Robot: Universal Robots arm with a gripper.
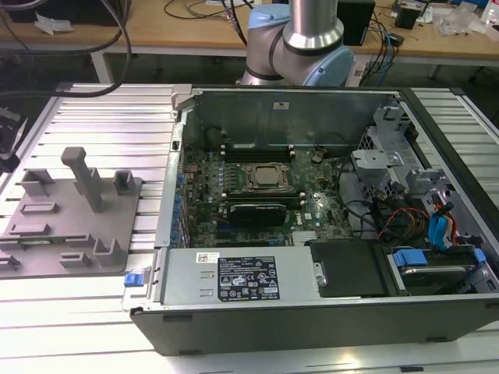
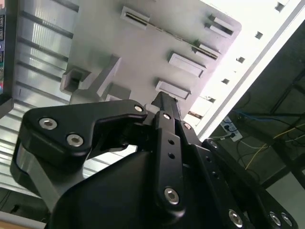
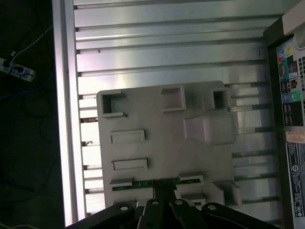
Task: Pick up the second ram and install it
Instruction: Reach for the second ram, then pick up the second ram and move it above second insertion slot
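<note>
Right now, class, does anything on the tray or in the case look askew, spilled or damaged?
Nothing stands out. The ram lies straight between its holders on the tray, the gripper is above the tray, and the open case looks tidy inside.

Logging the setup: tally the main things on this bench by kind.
Tray: 1
Open PC case: 1
Ram stick in the tray: 1
Robot arm: 1
Total: 4
</note>
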